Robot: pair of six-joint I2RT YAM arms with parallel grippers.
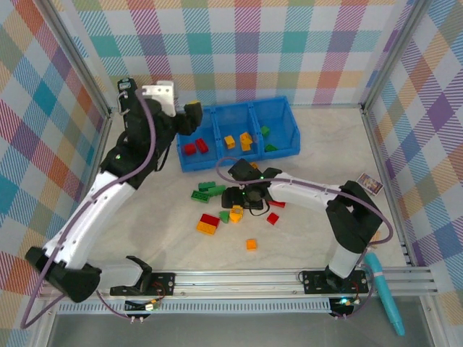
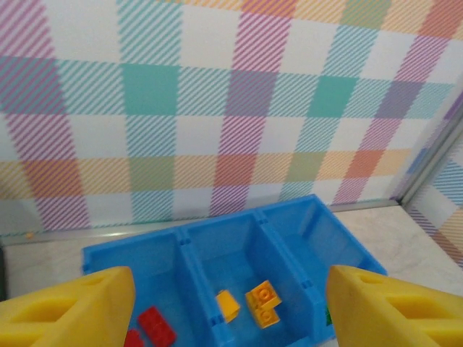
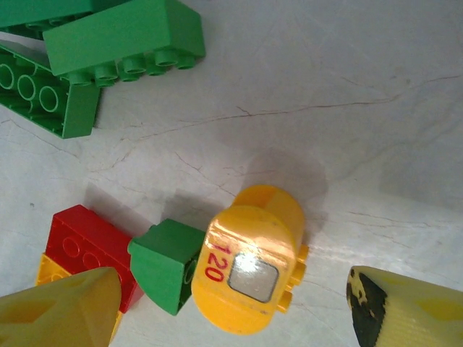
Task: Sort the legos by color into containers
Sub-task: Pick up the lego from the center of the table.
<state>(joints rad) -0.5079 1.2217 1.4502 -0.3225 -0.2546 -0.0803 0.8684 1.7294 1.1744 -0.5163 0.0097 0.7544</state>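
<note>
The containers (image 1: pixel 278 116) are three joined blue bins at the back of the table. Red legos (image 1: pixel 195 147) lie in the left bin, orange-yellow ones (image 1: pixel 239 141) in the middle, green ones (image 1: pixel 266 139) in the right. My left gripper (image 1: pixel 192 116) hovers over the left bin, open and empty (image 2: pixel 231 289). Loose legos lie mid-table: green (image 1: pixel 207 191), red (image 1: pixel 210 219), orange (image 1: pixel 251 244). My right gripper (image 1: pixel 242 196) hangs low over them, open. Its fingers straddle a rounded yellow brick marked 120 (image 3: pixel 249 271). A small green brick (image 3: pixel 165 264) touches that brick's left side.
A red brick on a yellow one (image 3: pixel 87 249) lies by the right gripper's left finger. Long green bricks (image 3: pixel 108 50) lie farther off. A small card (image 1: pixel 370 183) sits at the right wall. A teal pen-like tool (image 1: pixel 383 293) lies by the front rail. Plaid walls enclose the table.
</note>
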